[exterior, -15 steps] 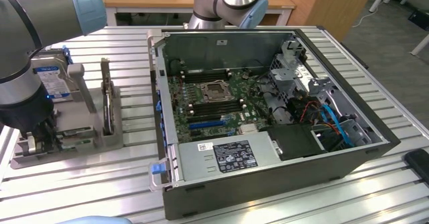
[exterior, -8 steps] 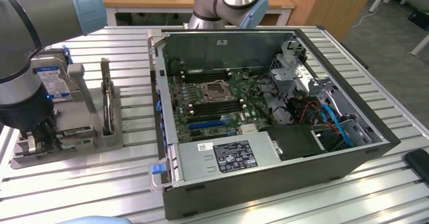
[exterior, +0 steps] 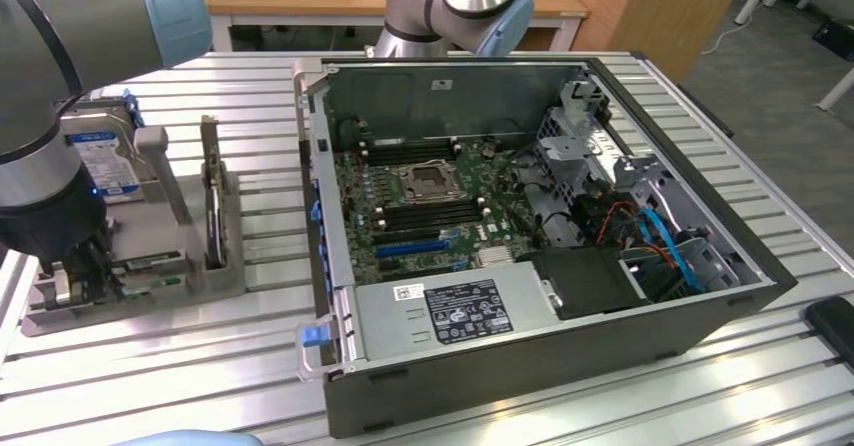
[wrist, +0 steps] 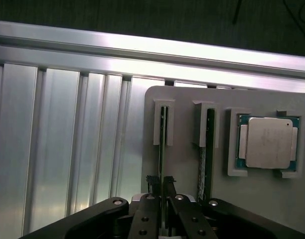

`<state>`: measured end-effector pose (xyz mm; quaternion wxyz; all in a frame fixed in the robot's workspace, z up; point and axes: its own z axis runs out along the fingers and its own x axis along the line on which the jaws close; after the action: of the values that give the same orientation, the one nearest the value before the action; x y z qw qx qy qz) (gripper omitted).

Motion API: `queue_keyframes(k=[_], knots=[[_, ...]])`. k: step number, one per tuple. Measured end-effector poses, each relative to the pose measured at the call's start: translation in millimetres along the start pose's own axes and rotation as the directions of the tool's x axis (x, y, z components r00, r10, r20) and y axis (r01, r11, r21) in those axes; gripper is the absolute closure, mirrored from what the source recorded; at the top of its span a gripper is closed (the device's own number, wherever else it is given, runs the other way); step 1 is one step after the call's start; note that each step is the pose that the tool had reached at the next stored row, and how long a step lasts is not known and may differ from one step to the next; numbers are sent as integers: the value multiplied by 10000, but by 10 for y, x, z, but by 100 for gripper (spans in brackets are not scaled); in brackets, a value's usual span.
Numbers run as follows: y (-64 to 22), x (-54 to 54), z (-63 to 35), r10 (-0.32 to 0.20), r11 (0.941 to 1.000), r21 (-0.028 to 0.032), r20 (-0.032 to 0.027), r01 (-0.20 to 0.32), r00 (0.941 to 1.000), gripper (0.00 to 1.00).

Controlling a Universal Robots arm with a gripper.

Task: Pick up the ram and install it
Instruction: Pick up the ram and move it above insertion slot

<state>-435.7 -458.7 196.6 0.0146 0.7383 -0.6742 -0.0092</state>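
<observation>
On the slatted bench (wrist: 68,149), my gripper (wrist: 161,186) pinches the ram (wrist: 163,154), not yet lifted from its tray (wrist: 185,164); installing remains.

The arm (exterior: 47,106) is a thick silver-grey tube with pale blue joint caps (exterior: 174,11) and a black wrist section (exterior: 47,231) bearing a small blue light (exterior: 96,192). The pincer (wrist: 161,189) is black linkage bars studded with round silver pivot screws (wrist: 116,202).

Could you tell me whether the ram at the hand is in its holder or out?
In: the ram stands on edge, slotted into the holder.
</observation>
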Motion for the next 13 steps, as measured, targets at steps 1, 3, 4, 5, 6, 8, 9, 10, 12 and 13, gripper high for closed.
queue_keyframes(k=[1,3,4,5,6,8,9,10,12,13], knots=[[0,0,-11,0,10000,0,0,0,10000,86],[1,0,-29,0,10000,-1,-1,0,10000,86],[1,0,-38,0,10000,-1,-1,0,10000,86],[2,0,-47,0,10000,-1,-1,0,10000,86],[2,1,-57,0,10000,-1,-1,0,10000,86],[2,1,-77,-1,10000,0,0,1,10000,86],[3,1,-86,0,10000,-1,0,0,10000,86],[3,1,-93,0,10000,0,-1,0,10000,86],[3,1,-106,0,10000,-1,-1,0,10000,86],[4,1,-111,0,10000,-1,-1,0,10000,86]])
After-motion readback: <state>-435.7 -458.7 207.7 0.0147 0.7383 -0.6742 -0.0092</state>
